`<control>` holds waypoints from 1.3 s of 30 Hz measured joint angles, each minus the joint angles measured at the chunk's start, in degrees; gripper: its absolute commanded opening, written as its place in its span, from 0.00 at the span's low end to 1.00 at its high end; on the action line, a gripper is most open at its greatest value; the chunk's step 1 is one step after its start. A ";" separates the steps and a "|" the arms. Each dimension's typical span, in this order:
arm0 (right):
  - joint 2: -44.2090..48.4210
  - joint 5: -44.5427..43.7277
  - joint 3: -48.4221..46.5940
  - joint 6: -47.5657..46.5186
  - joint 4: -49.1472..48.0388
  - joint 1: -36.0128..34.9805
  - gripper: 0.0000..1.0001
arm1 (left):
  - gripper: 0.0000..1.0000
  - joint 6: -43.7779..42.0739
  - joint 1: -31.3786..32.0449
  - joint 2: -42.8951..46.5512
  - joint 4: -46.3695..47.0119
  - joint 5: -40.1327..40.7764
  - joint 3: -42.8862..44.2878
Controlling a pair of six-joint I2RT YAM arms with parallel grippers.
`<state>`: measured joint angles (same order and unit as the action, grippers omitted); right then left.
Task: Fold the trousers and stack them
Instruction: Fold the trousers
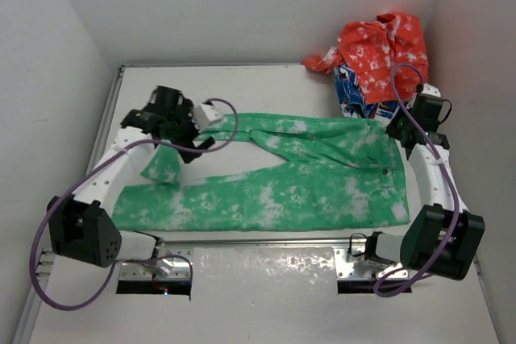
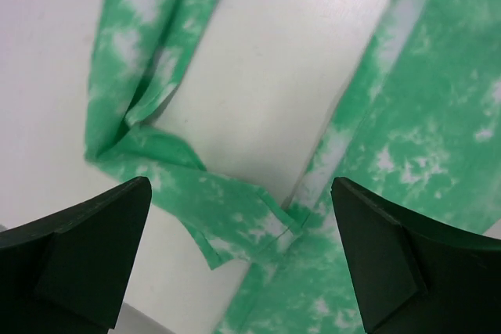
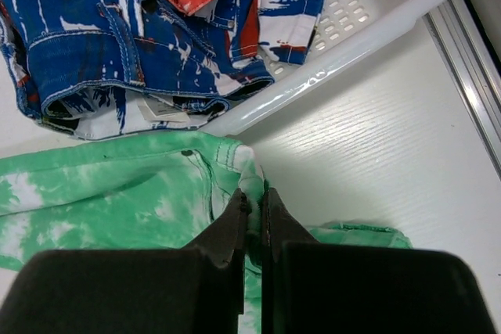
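Observation:
The green, white-blotched trousers [image 1: 306, 183] lie spread flat across the table, waistband at the right and both legs running left. My right gripper [image 1: 400, 132] is shut on a pinched fold of the waistband [image 3: 252, 174], near a dark button [image 3: 186, 152]. My left gripper [image 1: 192, 136] hovers over the far end of the upper leg, which is folded over on itself [image 2: 235, 209]. Its jaws stand wide open, with the black fingers [image 2: 86, 248] on either side of the hem and nothing held between them.
A pile of orange-red and blue patterned clothes [image 1: 375, 54] sits at the back right in a white perforated basket [image 3: 376, 13], just beyond the waistband. White walls close in the table on the left, back and right. A metal rail [image 1: 266, 241] runs along the near edge.

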<state>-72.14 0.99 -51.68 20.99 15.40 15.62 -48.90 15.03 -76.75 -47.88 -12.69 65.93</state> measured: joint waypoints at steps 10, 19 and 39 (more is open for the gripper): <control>-0.96 0.76 0.02 -0.02 -1.03 0.00 0.00 | 0.53 9.51 -34.42 -7.23 0.57 -5.57 8.20; -1.88 0.98 0.02 -0.44 -1.75 0.00 0.00 | 0.65 13.07 -34.95 -21.92 -2.91 -2.62 2.03; -3.30 0.94 -0.09 -0.46 -2.03 -0.02 0.00 | 0.00 16.33 -34.71 -30.42 3.82 4.07 1.31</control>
<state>-75.44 1.93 -51.77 20.53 13.37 15.59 -32.58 -19.68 -107.18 -44.05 -8.62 67.24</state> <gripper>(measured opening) 0.010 0.034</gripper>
